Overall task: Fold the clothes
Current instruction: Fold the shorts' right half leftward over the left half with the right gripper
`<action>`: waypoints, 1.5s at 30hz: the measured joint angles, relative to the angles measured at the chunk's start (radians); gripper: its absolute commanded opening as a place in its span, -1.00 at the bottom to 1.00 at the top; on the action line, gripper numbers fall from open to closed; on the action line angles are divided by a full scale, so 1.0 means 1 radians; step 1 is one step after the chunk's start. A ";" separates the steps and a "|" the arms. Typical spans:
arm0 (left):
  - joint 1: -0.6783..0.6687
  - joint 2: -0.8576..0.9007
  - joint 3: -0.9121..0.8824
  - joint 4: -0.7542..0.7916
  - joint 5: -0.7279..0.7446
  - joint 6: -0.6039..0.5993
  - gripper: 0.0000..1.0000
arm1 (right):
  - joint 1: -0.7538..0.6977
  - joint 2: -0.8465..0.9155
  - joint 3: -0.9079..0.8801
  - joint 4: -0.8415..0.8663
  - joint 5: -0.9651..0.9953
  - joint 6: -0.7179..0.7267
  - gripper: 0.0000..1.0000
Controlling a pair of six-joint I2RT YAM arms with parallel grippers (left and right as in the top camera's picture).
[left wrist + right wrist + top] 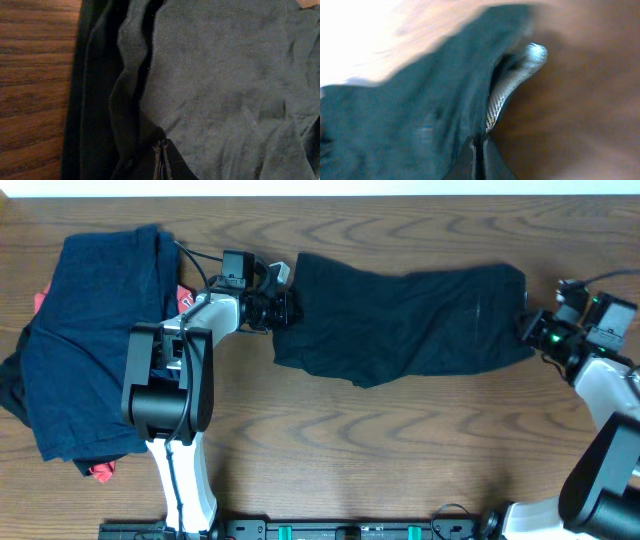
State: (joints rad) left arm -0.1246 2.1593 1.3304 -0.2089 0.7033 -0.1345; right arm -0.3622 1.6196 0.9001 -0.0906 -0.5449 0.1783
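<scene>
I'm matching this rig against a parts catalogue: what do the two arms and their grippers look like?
Both arms have white links joined by black cylindrical joint housings. The left arm carries a loose black cable near its wrist. The right arm shows small green lights on its black wrist. The left gripper and right gripper are black, with slim dark jaws.

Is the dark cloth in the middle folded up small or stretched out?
Stretched out. The dark garment lies long across the table, left gripper and right gripper pinching its ends.
</scene>
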 measured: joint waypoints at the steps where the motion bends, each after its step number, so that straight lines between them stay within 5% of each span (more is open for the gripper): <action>1: 0.000 0.000 0.000 0.000 0.000 0.000 -0.88 | 0.038 -0.027 0.000 0.010 -0.007 0.000 -0.97; 10: 0.000 0.000 0.000 0.000 0.000 0.000 -0.88 | 0.370 -0.131 0.000 0.137 -0.022 0.054 -0.97; 23: 0.000 0.000 0.000 0.000 -0.001 0.000 -0.88 | 0.778 -0.131 0.000 0.298 0.208 0.152 -0.97; 45: 0.000 0.000 0.000 0.000 -0.002 0.000 -0.88 | 0.879 0.151 -0.001 0.641 0.370 0.237 -0.97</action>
State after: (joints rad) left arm -0.1246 2.1593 1.3304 -0.2085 0.7017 -0.1345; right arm 0.5171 1.7710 0.8993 0.5507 -0.1749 0.4149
